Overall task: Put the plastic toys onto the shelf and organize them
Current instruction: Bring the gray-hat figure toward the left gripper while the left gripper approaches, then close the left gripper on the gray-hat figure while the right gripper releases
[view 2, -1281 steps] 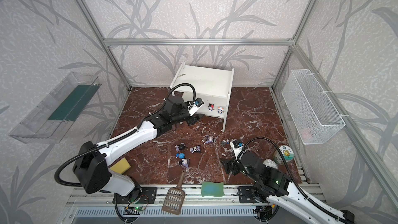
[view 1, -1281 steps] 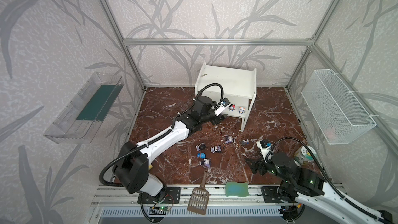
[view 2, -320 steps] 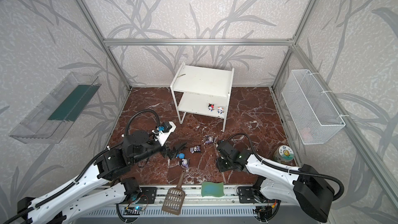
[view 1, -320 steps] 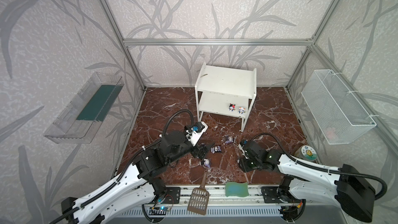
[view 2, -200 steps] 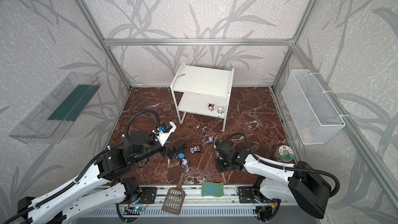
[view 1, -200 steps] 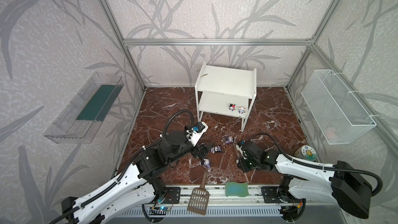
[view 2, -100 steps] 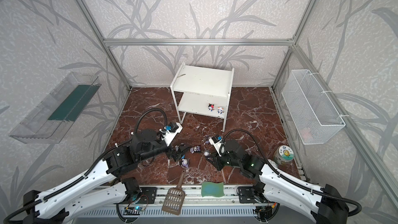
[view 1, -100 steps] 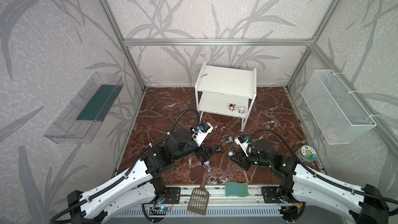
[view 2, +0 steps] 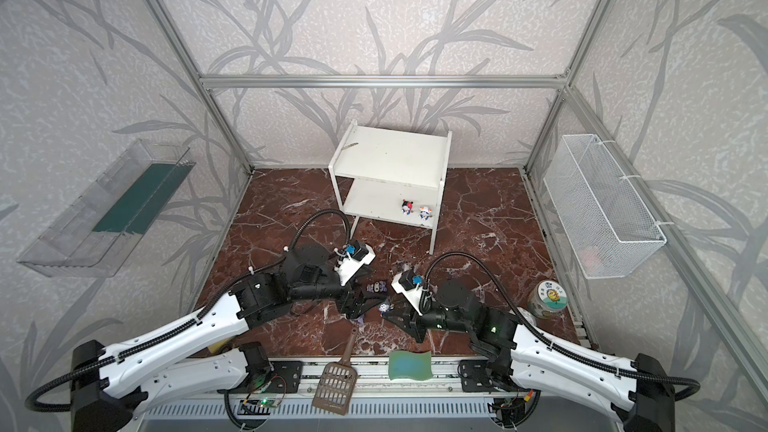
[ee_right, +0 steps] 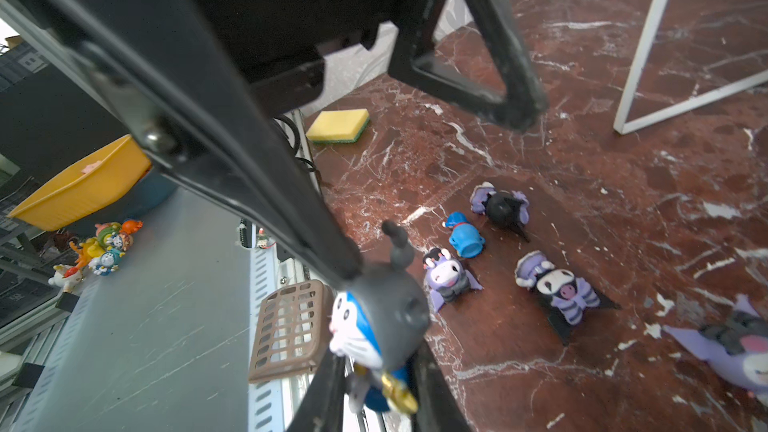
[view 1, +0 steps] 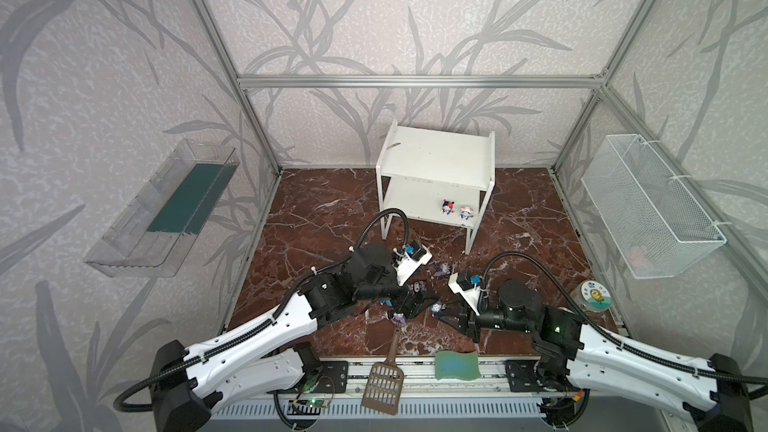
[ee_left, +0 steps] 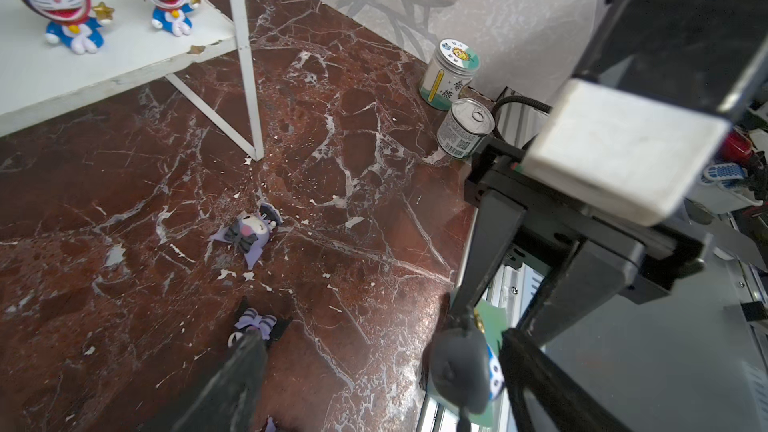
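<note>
My right gripper [ee_right: 380, 367] is shut on a grey-headed blue-white plastic toy [ee_right: 374, 317], held above the floor in both top views [view 1: 436, 307] [view 2: 384, 306]. My left gripper [ee_left: 382, 336] is open and faces it. The toy [ee_left: 457, 371] sits between the left jaws, close against one finger. Several purple toys [ee_right: 557, 288] [ee_left: 249, 232] and a blue one [ee_right: 465, 236] lie on the marble floor. The white shelf [view 1: 436, 151] stands at the back. A red-black-headed toy [view 1: 447, 207] and a white-headed toy [view 1: 466, 212] stand on its lower board.
A brown scoop [view 1: 384, 384] and a green wavy sponge [view 1: 456, 363] lie on the front rail. A jar [view 1: 592, 295] and a can [ee_left: 465, 128] stand at the right edge. A yellow sponge [ee_right: 337, 125] lies at the front left. A wire basket [view 1: 648, 205] and a clear tray [view 1: 166, 205] hang on the side walls.
My right gripper has lifted the grey-headed toy off the floor and brought it toward the middle. My left gripper has moved in around it, jaws wider.
</note>
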### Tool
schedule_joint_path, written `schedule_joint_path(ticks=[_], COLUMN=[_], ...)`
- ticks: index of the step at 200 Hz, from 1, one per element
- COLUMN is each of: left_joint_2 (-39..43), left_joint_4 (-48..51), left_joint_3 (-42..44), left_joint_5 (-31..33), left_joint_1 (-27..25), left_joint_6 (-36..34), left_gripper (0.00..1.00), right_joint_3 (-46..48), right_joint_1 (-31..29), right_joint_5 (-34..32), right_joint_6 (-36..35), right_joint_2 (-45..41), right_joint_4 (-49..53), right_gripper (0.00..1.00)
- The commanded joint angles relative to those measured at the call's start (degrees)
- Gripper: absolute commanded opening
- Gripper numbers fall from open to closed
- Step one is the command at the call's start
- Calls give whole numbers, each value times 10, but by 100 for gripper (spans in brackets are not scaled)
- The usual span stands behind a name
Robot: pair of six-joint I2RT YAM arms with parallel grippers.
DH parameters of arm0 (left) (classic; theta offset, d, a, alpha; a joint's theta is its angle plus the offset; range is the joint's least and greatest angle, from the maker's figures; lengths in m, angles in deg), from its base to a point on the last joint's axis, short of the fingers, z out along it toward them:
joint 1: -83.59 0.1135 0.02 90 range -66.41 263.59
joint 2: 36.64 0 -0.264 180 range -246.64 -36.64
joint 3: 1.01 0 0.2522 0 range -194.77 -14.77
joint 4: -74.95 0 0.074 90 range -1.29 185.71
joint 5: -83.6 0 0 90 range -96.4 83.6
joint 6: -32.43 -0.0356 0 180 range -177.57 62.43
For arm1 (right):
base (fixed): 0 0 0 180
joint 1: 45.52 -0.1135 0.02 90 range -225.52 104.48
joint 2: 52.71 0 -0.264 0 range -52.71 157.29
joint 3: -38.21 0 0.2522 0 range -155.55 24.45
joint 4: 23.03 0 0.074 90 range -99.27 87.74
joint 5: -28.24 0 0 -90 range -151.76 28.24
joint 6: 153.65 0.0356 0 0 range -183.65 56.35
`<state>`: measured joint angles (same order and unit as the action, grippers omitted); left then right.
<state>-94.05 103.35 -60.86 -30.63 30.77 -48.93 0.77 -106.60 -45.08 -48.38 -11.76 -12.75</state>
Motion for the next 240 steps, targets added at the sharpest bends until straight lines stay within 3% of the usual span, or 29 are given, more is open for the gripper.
schedule_joint_path(ticks=[1, 43, 88, 120, 154, 194, 240], left_joint_2=[-12, -21, -24, -27, -28, -35, -35], left_joint_4=[4, 6, 2, 2, -10, -16, -14], left_joint_3=[-33, -41, -41, -42, -39, -39, -42], left_joint_5=[-52, -88, -85, -81, -78, -84, -79], left_joint_1=[-2, -2, -2, -2, -2, -2, -2], left_joint_6=[8, 14, 14, 11, 15, 18, 15], left_gripper=[85, 75, 62, 60, 52, 51, 38], right_joint_3=[-24, -25, -26, -29, -30, -26, -25], right_joint_1=[-14, -21, -27, -33, -42, -56, -64], right_joint_5=[-36, -84, -118, -125, -142, -168, -187], right_joint_6=[-25, -33, -37, -39, -37, -39, -39], right_joint_2=[-11, -21, -29, -27, -22, -21, -19], right_joint_4=[-21, -25, -35, -41, -44, -56, -58], right_gripper=[16, 16, 16, 16, 16, 15, 15])
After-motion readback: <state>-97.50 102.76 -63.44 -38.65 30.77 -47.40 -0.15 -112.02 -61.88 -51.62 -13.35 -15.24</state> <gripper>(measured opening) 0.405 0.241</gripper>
